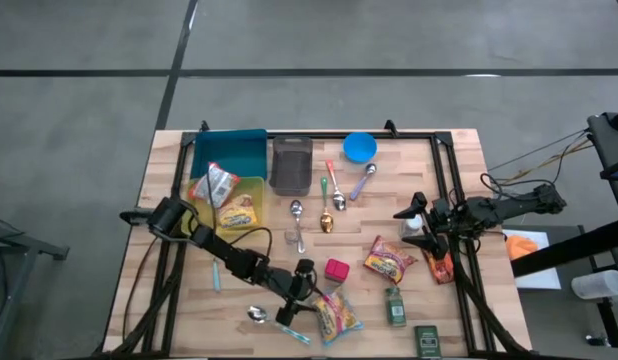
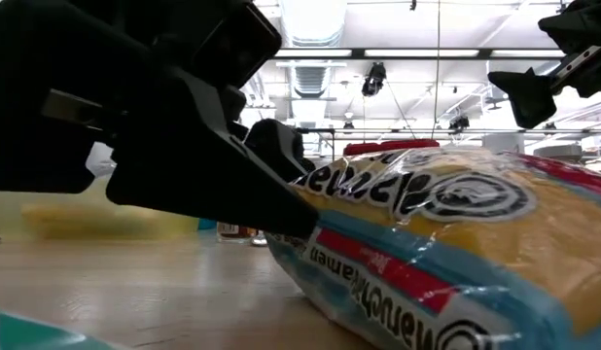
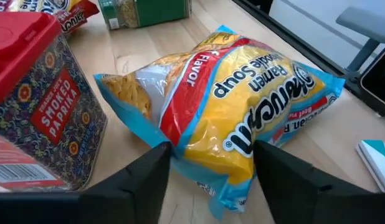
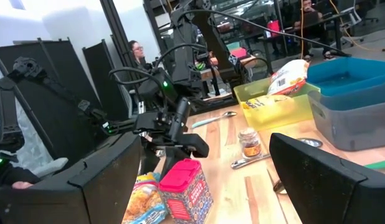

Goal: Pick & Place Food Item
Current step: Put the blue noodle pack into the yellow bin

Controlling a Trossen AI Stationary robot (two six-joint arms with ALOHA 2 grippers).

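The left pincer is held wide astride the ramen packet on the tabletop, apparently so it can be grasped.

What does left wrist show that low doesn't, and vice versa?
Left wrist only: the label of the smoked paprika tin beside the ramen packet, a green box beyond it, and the left gripper open, fingers either side of the packet's near end.
Low only: the room's ceiling lights, the yellow bin blurred in the background, and the right gripper hanging at upper right.
Both: the ramen packet lying flat on the wooden table, with the left gripper at it.
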